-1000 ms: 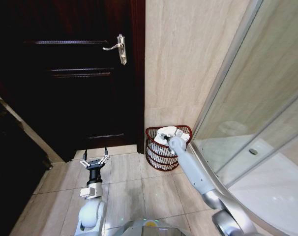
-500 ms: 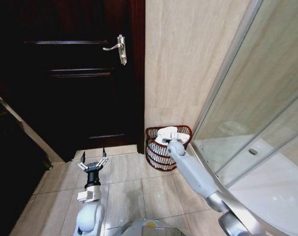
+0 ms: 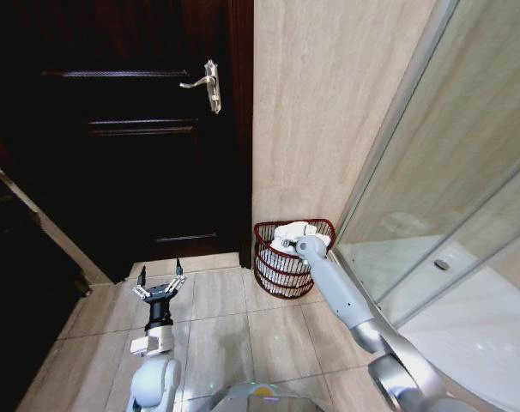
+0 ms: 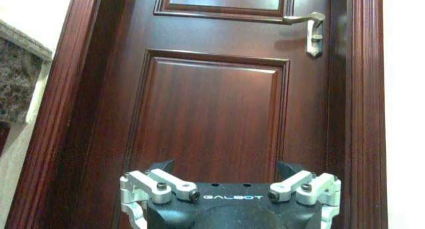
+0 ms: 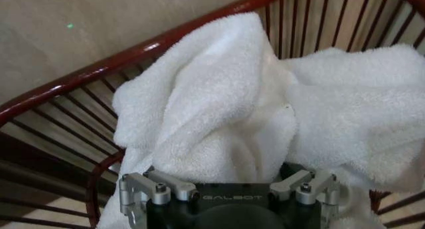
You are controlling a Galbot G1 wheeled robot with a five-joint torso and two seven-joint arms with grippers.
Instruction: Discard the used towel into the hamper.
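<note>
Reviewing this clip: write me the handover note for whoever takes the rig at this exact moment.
Right pincer: at the hamper rim, right against the white towel; fingers hidden, grip unclear.
Left pincer: open, empty, held low over the floor tiles facing the dark door.
Hamper stands in the corner between the wall and the shower glass.
Done: towel bunched inside the hamper, piled up to its rim.
Left: confirm release, pull the right arm clear.

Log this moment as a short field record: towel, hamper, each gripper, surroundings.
towel: white towel bunched inside the hamper, partly draped at its rim
hamper: reddish-brown wire basket on the tiled floor, in the corner between the dark door and the glass shower screen
right gripper: at the hamper's top, against the towel
left gripper: open, idle above the floor, facing the door
</note>
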